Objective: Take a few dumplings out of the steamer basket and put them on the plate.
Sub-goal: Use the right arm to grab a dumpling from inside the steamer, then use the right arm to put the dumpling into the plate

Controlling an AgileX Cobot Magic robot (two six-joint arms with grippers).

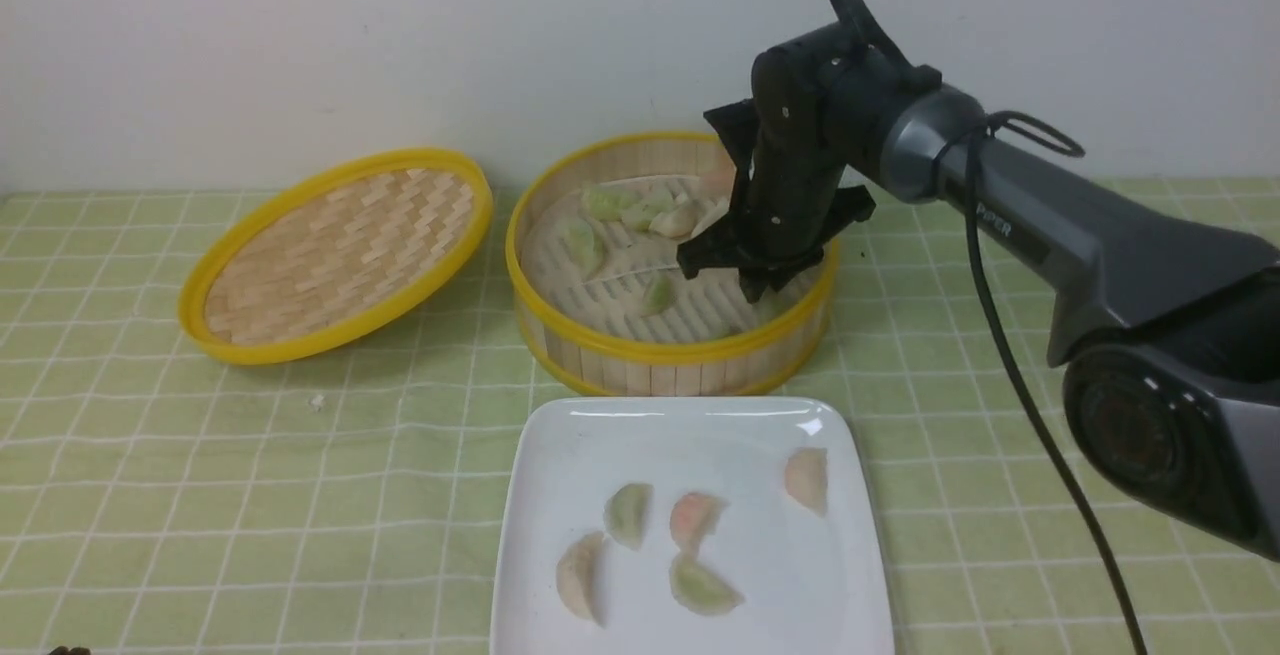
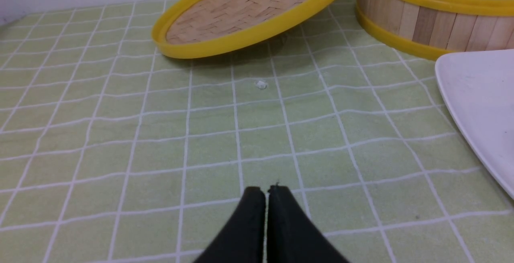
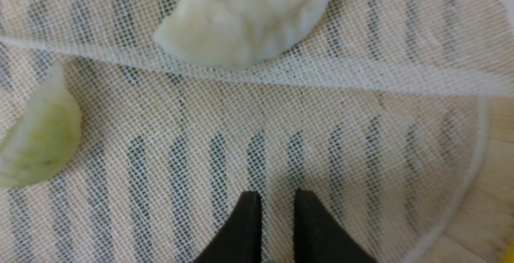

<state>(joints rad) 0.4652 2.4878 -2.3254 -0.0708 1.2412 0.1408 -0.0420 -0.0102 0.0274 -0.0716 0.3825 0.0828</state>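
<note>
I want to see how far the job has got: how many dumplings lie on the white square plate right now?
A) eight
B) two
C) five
C: five dumplings can be counted on the plate in the front view, two greenish and three pink or beige, the pink one and a greenish one touching.

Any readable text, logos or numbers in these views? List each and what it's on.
"PER": pale lettering on the dark grey link of the right arm. Any letters before it are too blurred to read, so the full word is unconfirmed.
No text on the glossy white square plate, the deep round bamboo steamer basket, the shallow woven yellow-rimmed lid or the green checked tablecloth.
</note>
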